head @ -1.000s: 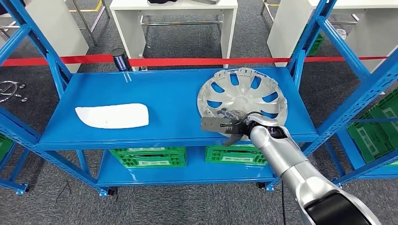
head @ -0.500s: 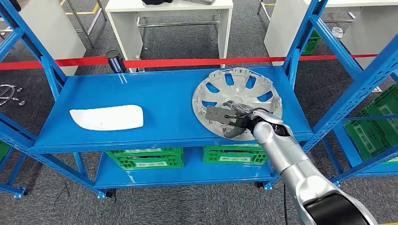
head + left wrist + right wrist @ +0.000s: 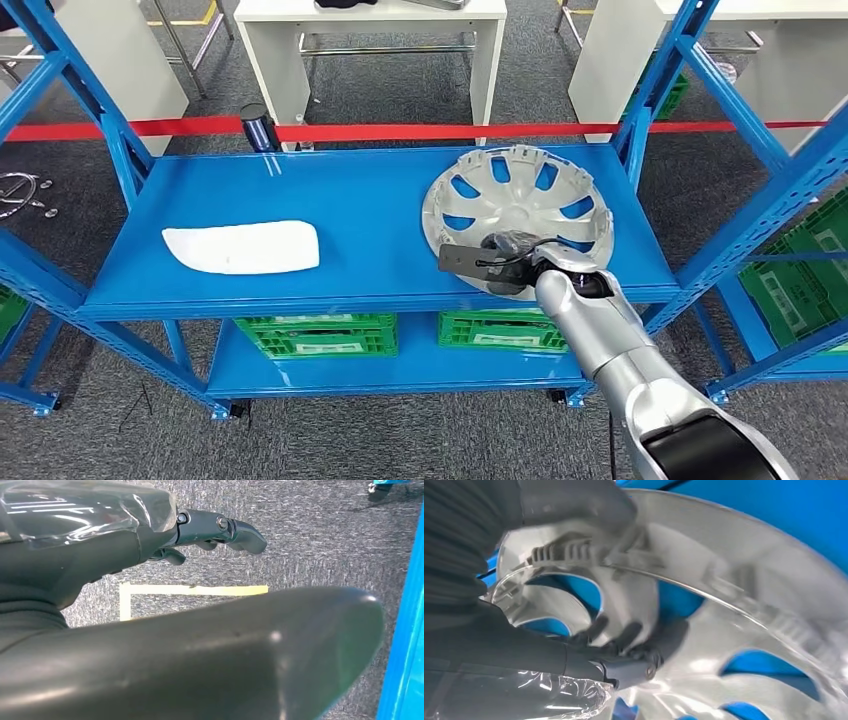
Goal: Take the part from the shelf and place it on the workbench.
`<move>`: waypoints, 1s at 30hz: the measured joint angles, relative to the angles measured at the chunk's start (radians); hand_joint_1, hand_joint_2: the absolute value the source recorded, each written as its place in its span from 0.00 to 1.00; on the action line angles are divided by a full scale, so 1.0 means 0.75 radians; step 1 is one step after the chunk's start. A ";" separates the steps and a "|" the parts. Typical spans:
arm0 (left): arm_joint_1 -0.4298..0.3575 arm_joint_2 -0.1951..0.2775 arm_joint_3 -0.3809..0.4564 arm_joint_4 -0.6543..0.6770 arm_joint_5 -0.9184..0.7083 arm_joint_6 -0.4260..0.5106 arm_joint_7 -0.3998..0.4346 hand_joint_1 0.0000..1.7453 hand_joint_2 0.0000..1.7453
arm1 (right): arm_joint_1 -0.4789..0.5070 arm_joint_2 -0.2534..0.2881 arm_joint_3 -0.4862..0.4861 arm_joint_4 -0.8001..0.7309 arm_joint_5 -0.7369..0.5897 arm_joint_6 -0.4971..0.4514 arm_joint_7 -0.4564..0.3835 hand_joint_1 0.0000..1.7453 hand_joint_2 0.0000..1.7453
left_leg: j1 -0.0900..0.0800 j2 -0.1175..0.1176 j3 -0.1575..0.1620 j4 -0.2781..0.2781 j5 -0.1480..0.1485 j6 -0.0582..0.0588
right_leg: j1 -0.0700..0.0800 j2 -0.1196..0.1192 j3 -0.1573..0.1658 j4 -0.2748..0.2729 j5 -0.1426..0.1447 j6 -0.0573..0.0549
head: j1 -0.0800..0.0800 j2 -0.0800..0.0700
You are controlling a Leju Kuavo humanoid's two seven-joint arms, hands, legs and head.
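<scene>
A silver wheel cover (image 3: 520, 195) with several blue-showing openings lies on the right half of the blue shelf top (image 3: 370, 210). My right hand (image 3: 497, 262) is closing on its near rim. In the right wrist view the thumb (image 3: 574, 505) lies over the rim of the wheel cover (image 3: 744, 610) while the dark fingers (image 3: 624, 640) curl inside against a spoke. A white curved panel (image 3: 241, 247) lies on the shelf's left half. My left hand (image 3: 100, 560) hangs over grey carpet, fingers apart, holding nothing.
Blue uprights (image 3: 650, 90) frame the shelf on both sides. Green crates (image 3: 315, 335) sit on the lower level. A red barrier tape (image 3: 400, 131) runs behind the shelf, with white tables (image 3: 370, 40) beyond it. Yellow floor tape (image 3: 190, 590) lies below my left hand.
My right hand's fingers have gone from spread over the near rim to partly curled, still closing on it. The wheel cover stays on the shelf. The camera swayed slightly.
</scene>
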State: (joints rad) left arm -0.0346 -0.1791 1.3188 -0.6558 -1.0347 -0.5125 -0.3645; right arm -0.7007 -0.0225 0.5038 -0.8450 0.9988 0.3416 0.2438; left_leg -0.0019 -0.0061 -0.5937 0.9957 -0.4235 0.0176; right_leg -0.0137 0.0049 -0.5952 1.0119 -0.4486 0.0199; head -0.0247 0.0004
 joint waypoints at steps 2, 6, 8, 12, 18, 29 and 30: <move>0.002 -0.001 0.000 -0.001 0.006 0.001 0.000 0.00 0.00 | 0.008 0.006 0.005 0.002 0.034 0.004 -0.001 0.98 1.00 | 0.000 0.000 -0.002 0.003 -0.002 -0.012 | 0.004 0.002 0.007 -0.012 0.005 -0.020 | -0.001 0.000; 0.004 -0.004 0.002 -0.016 0.020 -0.007 0.001 0.00 0.00 | 0.010 0.019 0.018 0.001 0.082 0.023 -0.006 0.93 1.00 | 0.012 0.002 -0.064 0.134 -0.083 -0.041 | -0.006 0.002 0.015 -0.017 0.007 -0.041 | -0.005 0.000; 0.005 -0.006 0.002 -0.028 0.025 -0.021 0.002 0.00 0.00 | 0.011 0.022 0.027 0.000 0.106 0.040 -0.011 0.89 1.00 | 0.017 0.003 -0.151 0.319 -0.165 -0.052 | -0.006 0.001 0.016 -0.016 0.005 -0.044 | -0.007 0.000; 0.012 -0.015 0.003 -0.050 0.028 -0.042 0.006 0.00 0.00 | 0.010 0.022 0.039 -0.002 0.143 0.072 -0.017 1.00 1.00 | 0.022 0.004 -0.128 0.272 -0.097 -0.052 | -0.006 0.000 0.023 -0.016 0.004 -0.044 | -0.007 0.000; 0.010 -0.021 0.003 -0.068 0.047 -0.054 0.003 0.00 0.00 | 0.010 0.016 0.049 -0.010 0.168 0.091 -0.009 1.00 1.00 | 0.012 0.005 0.011 0.006 -0.015 -0.019 | 0.004 0.003 0.016 -0.019 0.006 -0.016 | -0.005 0.000; 0.022 -0.059 -0.024 -0.151 0.086 -0.086 -0.116 0.00 0.00 | 0.038 -0.008 0.033 -0.049 0.173 0.093 -0.003 1.00 1.00 | 0.005 0.002 0.017 -0.011 0.000 0.014 | 0.004 0.000 -0.021 0.070 -0.029 0.006 | 0.002 0.000; 0.024 -0.064 -0.027 -0.166 0.081 -0.086 -0.113 0.00 0.00 | 0.039 -0.005 0.029 -0.055 0.170 0.088 -0.004 1.00 1.00 | 0.002 0.001 0.015 -0.008 -0.001 0.009 | 0.005 -0.001 0.012 0.006 -0.009 0.000 | 0.001 0.000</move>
State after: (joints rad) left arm -0.0166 -0.2268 1.2982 -0.7800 -0.9737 -0.5771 -0.4490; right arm -0.6717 -0.0262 0.5257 -0.8863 1.1261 0.4078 0.2404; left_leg -0.0004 -0.0056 -0.5824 0.9899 -0.4243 0.0241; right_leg -0.0096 0.0044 -0.5866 1.0165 -0.4555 0.0200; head -0.0237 0.0004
